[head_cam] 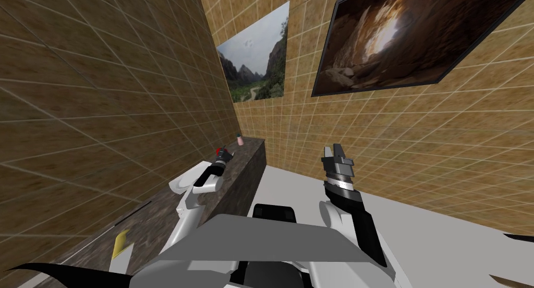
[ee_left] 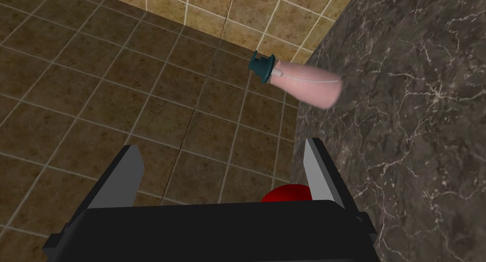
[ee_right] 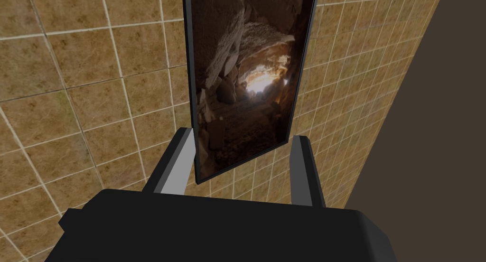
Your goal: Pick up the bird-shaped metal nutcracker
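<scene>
While my left arm reaches out over the dark marbled tabletop (head_cam: 245,170), the left end effector (head_cam: 225,154) hangs above its surface near the far end, close to the brown tiled wall (head_cam: 104,92). From the left wrist, that end effector (ee_left: 221,147) is spread wide, its two blades well apart and pinching nothing. And there is a spot of red! A rounded red shape, which I take for the nutcracker (ee_left: 285,193), peeks up over the dark body right beside one finger (ee_left: 319,173). I cannot tell whether it touches that blade, and its bird form is hidden from me. The head camera shows the same red (head_cam: 219,151) just beside the end effector, over the tabletop (ee_left: 417,131).

Beyond the fingertips, a pink bottle (ee_left: 308,86) with a dark teal cap (ee_left: 262,66) stands on the tabletop near its far edge, well apart from the red shape. The head view has the bottle (head_cam: 240,141) at the tabletop's far end, by the corner of the walls.

Over on my right, the arm is raised in front of me, away from the tabletop. Its end effector (head_cam: 336,150) points upward, the fingers (ee_right: 182,159) spread and empty (ee_right: 242,136).
</scene>
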`<state>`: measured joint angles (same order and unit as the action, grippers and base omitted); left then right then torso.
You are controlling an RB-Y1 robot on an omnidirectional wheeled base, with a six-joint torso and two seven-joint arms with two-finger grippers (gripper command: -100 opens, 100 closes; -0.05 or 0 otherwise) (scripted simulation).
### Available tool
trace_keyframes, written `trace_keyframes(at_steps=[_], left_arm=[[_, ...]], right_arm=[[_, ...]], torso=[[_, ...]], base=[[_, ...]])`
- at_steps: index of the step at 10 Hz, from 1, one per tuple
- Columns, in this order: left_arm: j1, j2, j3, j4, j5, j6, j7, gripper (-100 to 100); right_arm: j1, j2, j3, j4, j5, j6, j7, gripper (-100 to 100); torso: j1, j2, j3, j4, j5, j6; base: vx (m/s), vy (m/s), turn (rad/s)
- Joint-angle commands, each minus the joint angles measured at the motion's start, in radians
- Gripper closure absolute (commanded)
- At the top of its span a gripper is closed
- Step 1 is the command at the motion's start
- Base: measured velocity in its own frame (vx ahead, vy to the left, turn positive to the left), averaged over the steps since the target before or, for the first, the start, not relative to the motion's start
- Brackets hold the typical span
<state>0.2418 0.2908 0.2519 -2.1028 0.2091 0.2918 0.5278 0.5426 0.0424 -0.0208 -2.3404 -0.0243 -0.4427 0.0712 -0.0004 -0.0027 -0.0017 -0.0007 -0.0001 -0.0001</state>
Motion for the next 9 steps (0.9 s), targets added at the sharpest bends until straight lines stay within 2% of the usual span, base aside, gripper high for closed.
trace_keyframes(at_steps=[1,2,3,5,6,7,8,9], left_arm=[[-0.009,0.006,0.006,0.008,0.013,0.05,0.02,-100],[-0.009,0.006,0.006,0.008,0.013,0.065,0.02,-100],[-0.023,0.021,0.022,0.019,0.044,0.103,0.058,-100],[-0.023,0.021,0.022,0.019,0.044,0.143,0.058,-100],[-0.035,0.037,0.037,0.031,0.076,0.182,0.096,-100],[-0.035,0.037,0.037,0.031,0.076,0.212,0.096,-100],[-0.035,0.037,0.037,0.031,0.076,0.22,0.096,-100],[-0.046,0.054,0.051,0.043,0.109,0.259,0.134,-100]], right_arm=[[0.0,0.0,0.0,0.0,0.0,0.0,0.0,0],[0.0,0.0,0.0,0.0,0.0,0.0,0.0,0],[0.0,0.0,0.0,0.0,0.0,0.0,0.0,0],[0.0,0.0,0.0,0.0,0.0,0.0,0.0,0],[0.0,0.0,0.0,0.0,0.0,0.0,0.0,0],[0.0,0.0,0.0,0.0,0.0,0.0,0.0,0],[0.0,0.0,0.0,0.0,0.0,0.0,0.0,0],[0.0,0.0,0.0,0.0,0.0,0.0,0.0,0]], torso=[[0.0,0.0,0.0,0.0,0.0,0.0],[0.0,0.0,0.0,0.0,0.0,0.0],[0.0,0.001,0.001,0.0,0.0,0.0],[0.0,0.001,0.0,0.0,0.0,0.0],[0.0,0.002,0.001,0.0,0.0,0.0],[0.0,0.001,0.0,0.0,0.0,0.0],[0.0,0.0,0.0,0.0,0.0,0.0],[0.0,0.002,0.001,0.0,0.0,0.0]], base=[[0.05,-0.004,-0.025],[0.021,0.0,0.004],[0.039,0.0,-0.047],[0.029,0.002,-0.006],[0.043,-0.005,-0.038],[0.046,0.004,-0.023],[0.018,0.006,0.002],[0.03,0.004,-0.035]])
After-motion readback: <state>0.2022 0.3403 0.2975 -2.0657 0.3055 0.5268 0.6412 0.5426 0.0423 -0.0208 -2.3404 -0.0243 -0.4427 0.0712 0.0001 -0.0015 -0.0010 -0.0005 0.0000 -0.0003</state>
